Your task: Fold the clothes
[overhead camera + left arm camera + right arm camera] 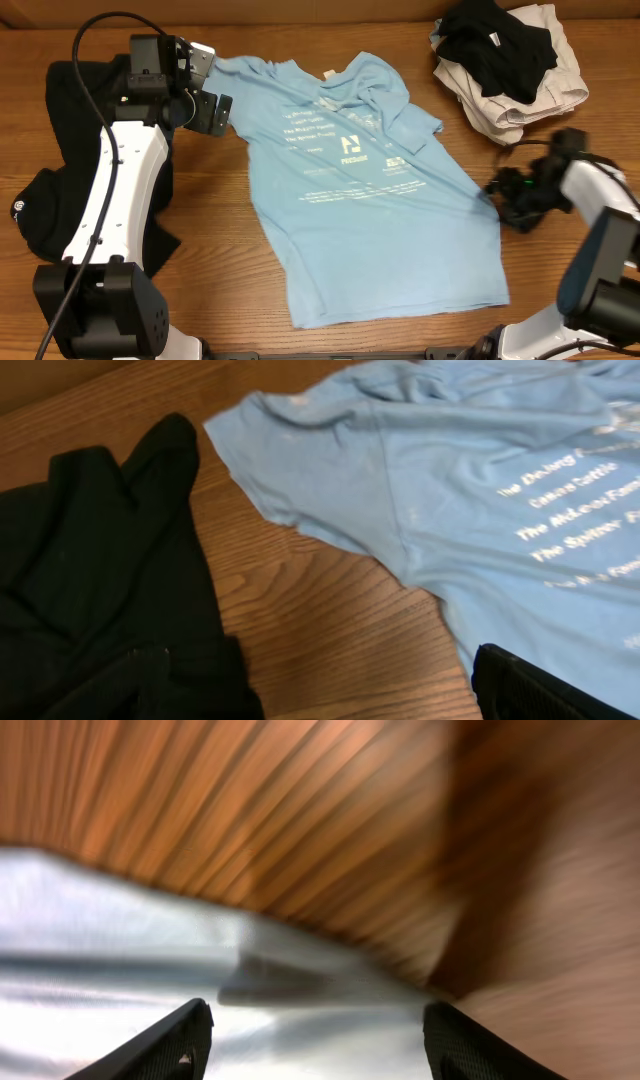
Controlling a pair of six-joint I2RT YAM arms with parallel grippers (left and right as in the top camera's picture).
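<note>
a light blue t-shirt lies spread flat, print up, in the middle of the wooden table. its long axis runs collar to hem. the collar points to the far edge, away from the robot, and the hem to the near edge, skewed a little so the hem sits further right than the collar. the sleeve on the right side is rumpled.

the left gripper is at the shirt's left sleeve, over the sleeve's outer edge, its jaws spread wide with nothing between them. only one dark finger shows in its own wrist view, over the blue cloth.

the right gripper is at the shirt's right edge, about halfway down the body. its jaws stand wide apart in the blurred wrist view, blue cloth under them. i cannot tell whether they touch it.

a black garment lies just left of the shirt, and a pile of clothes, black over beige, lies beyond its right shoulder.
</note>
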